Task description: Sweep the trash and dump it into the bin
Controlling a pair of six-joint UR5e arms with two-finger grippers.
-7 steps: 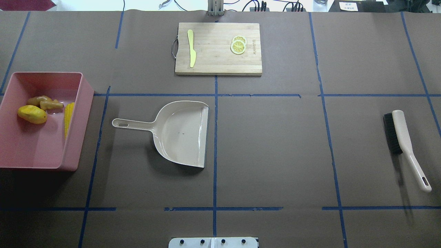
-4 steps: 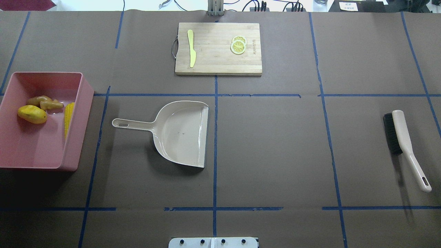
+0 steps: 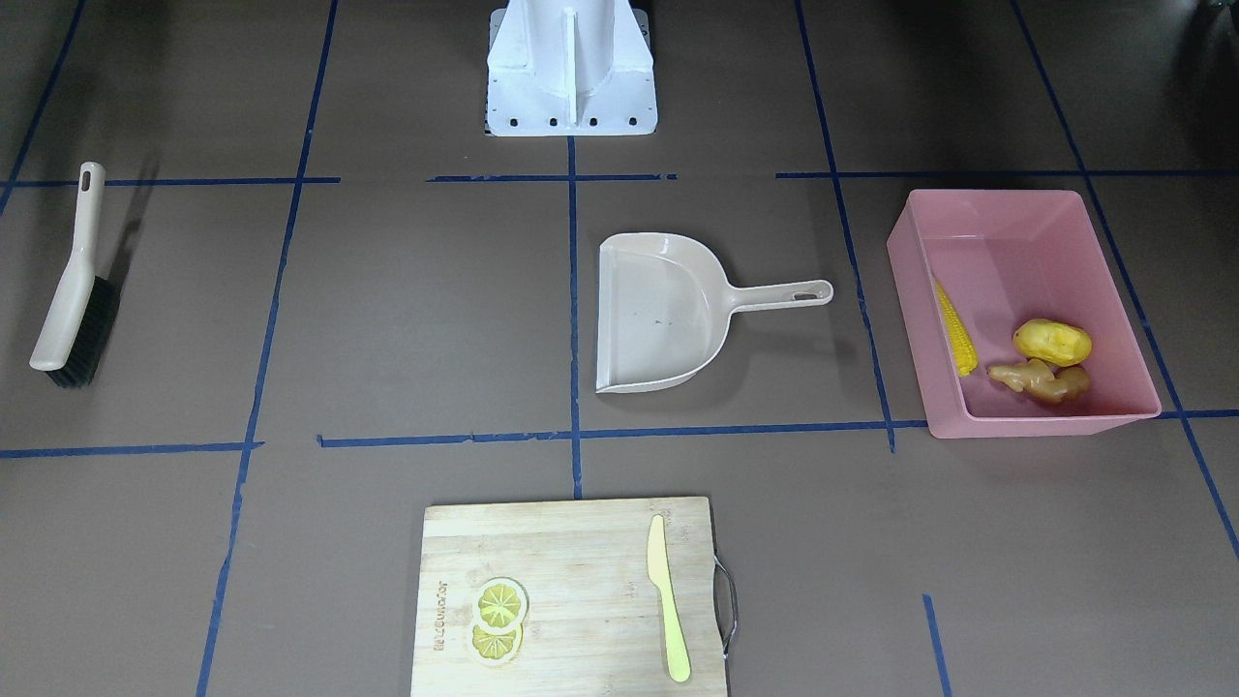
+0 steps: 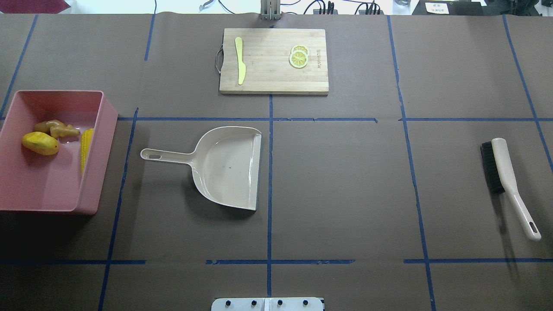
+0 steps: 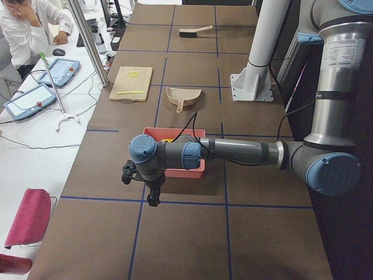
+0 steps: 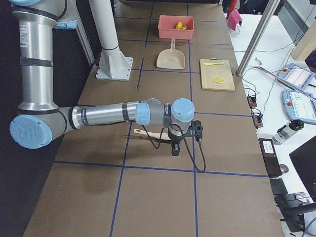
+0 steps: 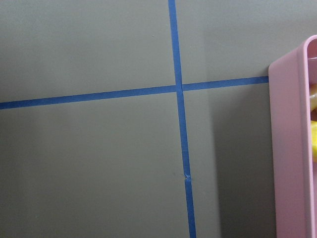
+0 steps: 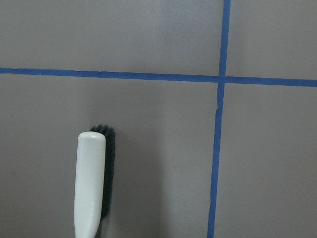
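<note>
The pink bin (image 4: 102,164) stands at the table's left, and its wall also shows in the left wrist view (image 7: 292,148). In the bin lie the trash pieces: a yellow corn cob (image 4: 86,147), a lumpy yellow potato-like piece (image 4: 40,143) and a tan ginger root (image 4: 56,128). The beige dustpan (image 4: 229,168) lies empty at the middle. The beige brush (image 4: 501,172) lies flat at the right. My left gripper (image 5: 152,197) hangs past the bin's outer end. My right gripper (image 6: 175,148) hangs by the brush's head end. Both are open.
A wooden cutting board (image 4: 272,82) at the far middle carries a yellow-green knife (image 4: 239,60) and lemon slices (image 4: 299,56). Blue tape lines cross the brown table. The robot's white base (image 3: 571,68) stands at the near edge. An operator sits beyond the far side.
</note>
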